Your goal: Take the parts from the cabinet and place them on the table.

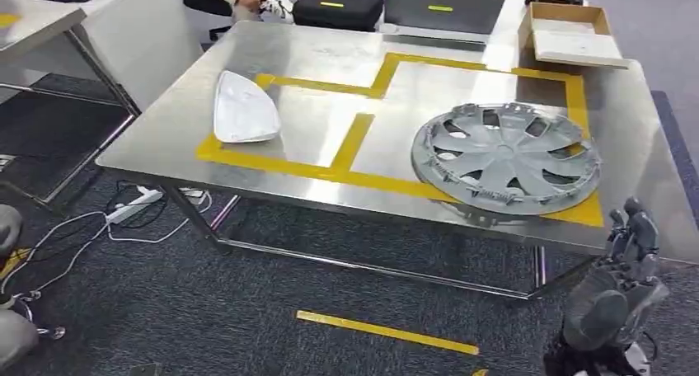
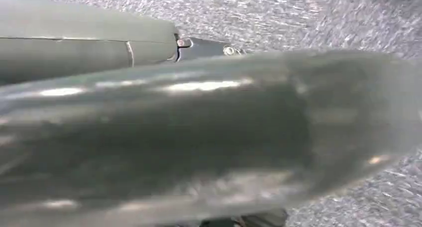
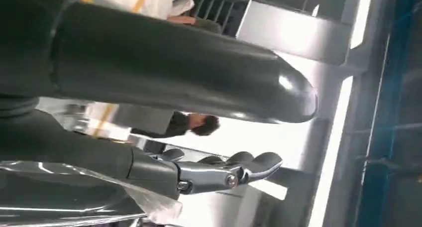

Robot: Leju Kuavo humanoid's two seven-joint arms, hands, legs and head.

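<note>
On the steel counter point(image 1: 346, 63) we saw yellow tape point(image 1: 350, 141) marking two bays, with a cardboard box point(image 1: 569, 34) and dark cases point(image 1: 338, 7) at its far edge and cables point(image 1: 124, 219) on the carpet beneath. Our right wrist view showed a person point(image 3: 191, 123) in the distance past the thumb, and our left wrist view showed blurred grey hand point(image 2: 199, 137) over carpet, its state beyond telling. The hubcap point(image 1: 507, 157) lay in the right bay and the white part point(image 1: 243, 108) in the left, both well apart from our right hand point(image 1: 622, 285), which hung empty below the counter's near edge, fingers loosely apart.
</note>
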